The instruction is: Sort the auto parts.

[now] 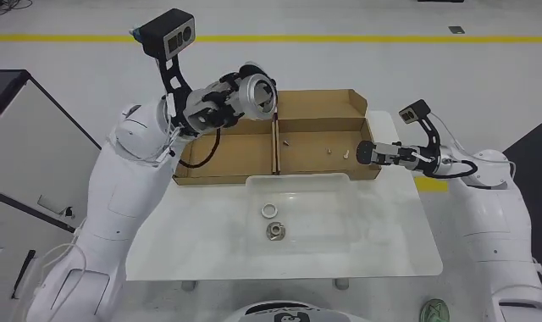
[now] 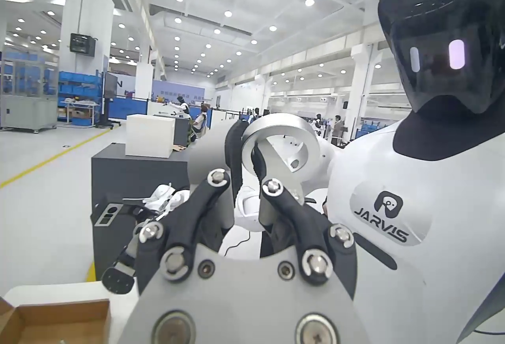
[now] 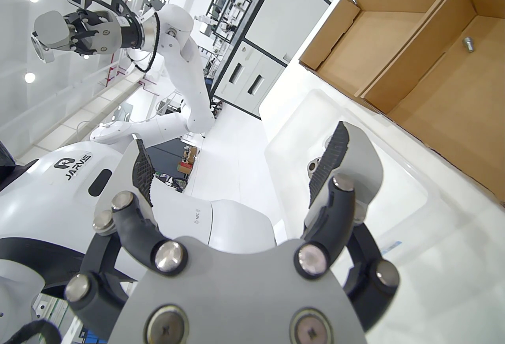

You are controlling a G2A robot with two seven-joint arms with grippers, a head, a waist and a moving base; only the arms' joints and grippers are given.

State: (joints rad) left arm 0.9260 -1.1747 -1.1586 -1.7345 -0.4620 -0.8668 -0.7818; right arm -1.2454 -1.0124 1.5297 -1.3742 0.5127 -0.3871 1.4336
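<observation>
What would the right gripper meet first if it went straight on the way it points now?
Nothing in the box: the open right gripper points across the right compartment. It is level and high enough to pass above.

The white table [image 1: 190, 233] bears a two-compartment cardboard box [image 1: 224, 157] and, just beside it, a clear tray [image 1: 330, 208].

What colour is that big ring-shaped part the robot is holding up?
The metal ring is shiny silver-grey, seen best in the left wrist view.
</observation>
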